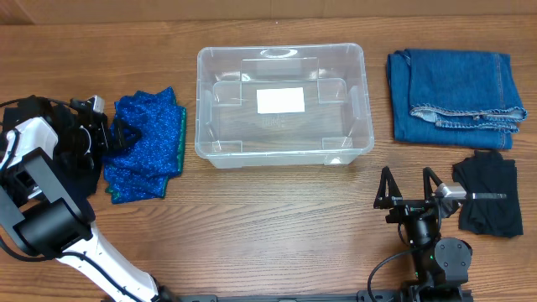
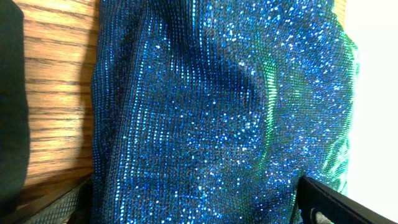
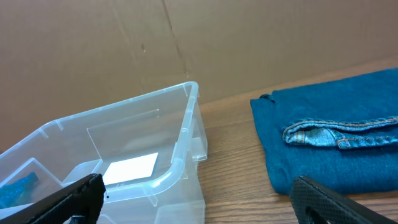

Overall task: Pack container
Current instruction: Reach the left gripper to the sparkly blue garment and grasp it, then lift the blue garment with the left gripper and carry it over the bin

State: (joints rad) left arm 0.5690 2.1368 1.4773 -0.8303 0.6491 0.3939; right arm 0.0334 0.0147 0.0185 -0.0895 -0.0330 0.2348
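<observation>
The wooden table [image 1: 277, 210] is carrying everything. The container [image 1: 285, 154] is sitting at the middle of its far half, open side up and with nothing in it; the white label [image 1: 280, 100] is showing through its clear bottom.

The folded jeans [image 1: 453, 88] are lying flat just to the right of the container, apart from it, with a hem seam running along their near edge. In the right wrist view they are lying beside the container's rounded corner, with a cardboard wall [image 3: 93, 50] standing behind the table.

A sparkly blue cloth [image 1: 147, 143], with green showing at its edge, is lying crumpled to the left of the container, close to its left wall. A smaller black cloth [image 1: 488, 197] is lying near the jeans, on their near side.

The left gripper [image 1: 117, 134] is reaching over the left part of the blue cloth. Its jaws are standing wide apart, one finger [image 2: 336, 202] at each side of the left wrist view with sequins filling the space between; whether they are touching the fabric I cannot tell.

The right gripper [image 1: 408, 180] is hovering over bare wood just left of the black cloth, jaws spread and holding nothing, pointing toward the container and the jeans.
</observation>
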